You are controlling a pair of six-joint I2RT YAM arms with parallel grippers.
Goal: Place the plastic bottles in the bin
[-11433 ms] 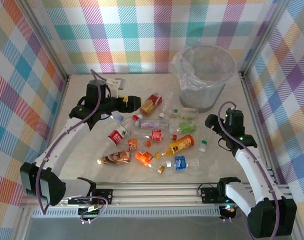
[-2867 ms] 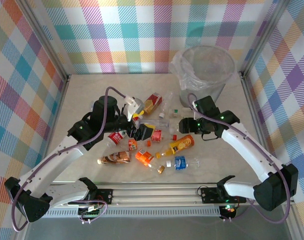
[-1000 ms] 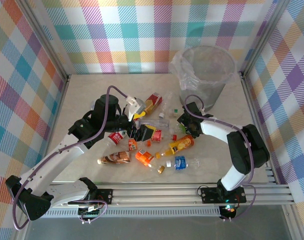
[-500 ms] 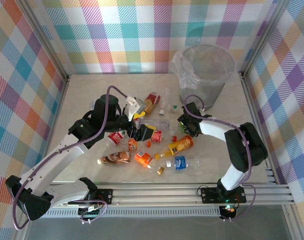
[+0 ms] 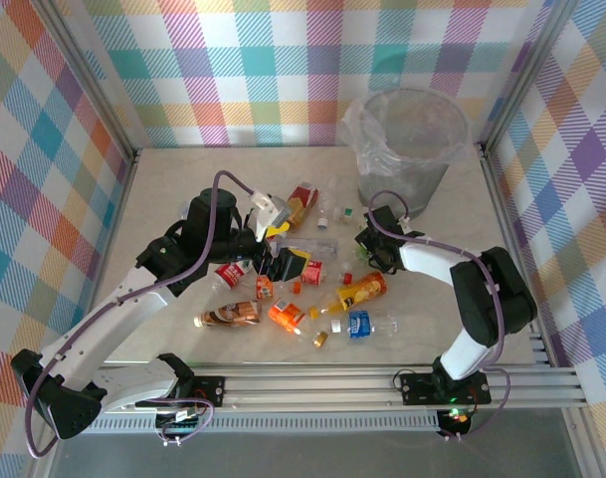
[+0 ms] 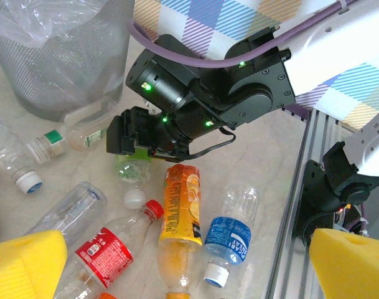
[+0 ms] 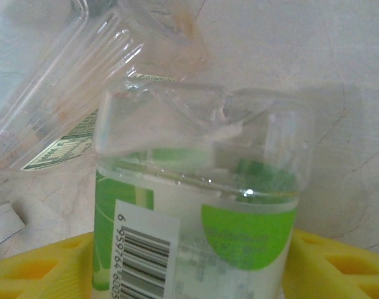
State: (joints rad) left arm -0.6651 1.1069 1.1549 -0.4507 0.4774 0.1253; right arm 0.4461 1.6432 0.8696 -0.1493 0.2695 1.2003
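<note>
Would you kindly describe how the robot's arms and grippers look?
The left arm and right arm are white shells with black joints, each trailed by a purple cable. The left gripper and right gripper have yellow finger pads; green lights dot the right wrist.

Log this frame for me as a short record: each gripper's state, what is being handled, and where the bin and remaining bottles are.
left gripper: open, empty, above the scattered bottles
right gripper: pads part open around green-label bottle lying on table
bin: upright, just beyond that bottle
scattered bottles: lying on table between the arms
</note>
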